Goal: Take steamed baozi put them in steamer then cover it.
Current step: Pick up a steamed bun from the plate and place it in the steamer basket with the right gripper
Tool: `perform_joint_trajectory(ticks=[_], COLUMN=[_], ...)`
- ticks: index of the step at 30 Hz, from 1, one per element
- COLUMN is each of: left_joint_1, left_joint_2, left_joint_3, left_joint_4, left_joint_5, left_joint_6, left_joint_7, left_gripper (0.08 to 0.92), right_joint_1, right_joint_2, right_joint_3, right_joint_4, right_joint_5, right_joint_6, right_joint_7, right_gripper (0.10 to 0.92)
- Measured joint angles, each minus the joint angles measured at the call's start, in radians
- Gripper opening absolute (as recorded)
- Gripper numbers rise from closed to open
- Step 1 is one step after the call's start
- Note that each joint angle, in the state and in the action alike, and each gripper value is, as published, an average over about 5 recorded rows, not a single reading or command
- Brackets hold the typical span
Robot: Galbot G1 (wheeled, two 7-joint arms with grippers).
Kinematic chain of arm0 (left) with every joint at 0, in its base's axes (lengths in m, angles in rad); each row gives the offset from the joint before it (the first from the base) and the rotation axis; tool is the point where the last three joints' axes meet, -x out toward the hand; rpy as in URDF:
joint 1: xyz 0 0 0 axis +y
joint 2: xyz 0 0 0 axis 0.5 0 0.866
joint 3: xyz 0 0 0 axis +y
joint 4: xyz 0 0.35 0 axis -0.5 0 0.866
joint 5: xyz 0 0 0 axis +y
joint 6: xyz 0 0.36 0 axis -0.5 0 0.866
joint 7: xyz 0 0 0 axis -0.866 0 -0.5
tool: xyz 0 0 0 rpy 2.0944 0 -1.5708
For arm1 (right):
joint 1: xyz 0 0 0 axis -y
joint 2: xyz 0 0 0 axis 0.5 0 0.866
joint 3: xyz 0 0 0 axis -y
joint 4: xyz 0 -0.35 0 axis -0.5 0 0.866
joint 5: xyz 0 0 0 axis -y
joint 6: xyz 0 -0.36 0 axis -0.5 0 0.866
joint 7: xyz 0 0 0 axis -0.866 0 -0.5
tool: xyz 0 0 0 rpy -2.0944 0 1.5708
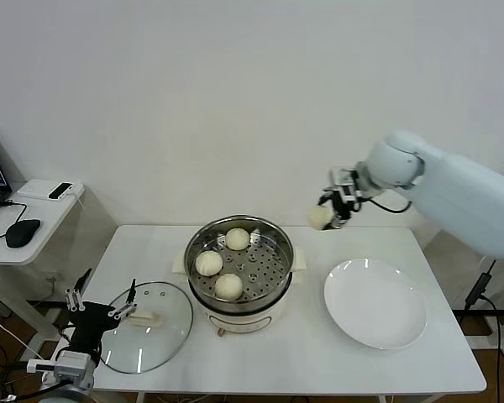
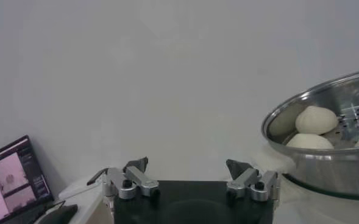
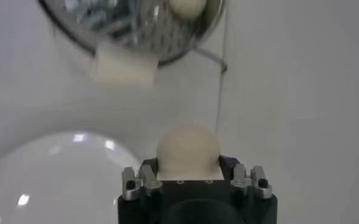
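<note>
Three buns [image 1: 224, 262] sit in your steamer [image 1: 277, 243]. Right pincer [image 1: 330, 213] holds the fourth bun [image 1: 320, 217] aloft; left pincer [image 1: 101, 304] gapes wide beside the lid [image 1: 170, 332], not yet placed.

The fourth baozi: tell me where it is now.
The fourth baozi is in the right gripper, in the air on the right of the head view, between the steamer and the white plate.
</note>
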State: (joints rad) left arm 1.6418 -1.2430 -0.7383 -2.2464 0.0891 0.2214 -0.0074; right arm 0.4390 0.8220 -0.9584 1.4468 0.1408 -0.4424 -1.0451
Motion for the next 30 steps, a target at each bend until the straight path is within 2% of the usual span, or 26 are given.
perform_joint_trajectory(ticks=[13,30], left_joint_1=[-0.001,-0.008], left_joint_2=[-0.019,-0.02], left_joint_3=[-0.008,-0.018], left_joint_4=[-0.008,-0.005], left_joint_5=[-0.002,-0.014], left_joint_6=[-0.001,-0.002], left_joint_7=[0.0,0.0], left_gripper=[0.823,0.823], right_joint_1=[0.016,-0.076], right_joint_2=[0.205,0.308], right_joint_3=[-0.103,-0.158], right_joint_4=[-0.035,-0.103], right_joint_5=[0.187,0.221], right_joint_6=[-0.153,-0.255], right_joint_7=[0.115,0.178], right_gripper=[0.629,0.628])
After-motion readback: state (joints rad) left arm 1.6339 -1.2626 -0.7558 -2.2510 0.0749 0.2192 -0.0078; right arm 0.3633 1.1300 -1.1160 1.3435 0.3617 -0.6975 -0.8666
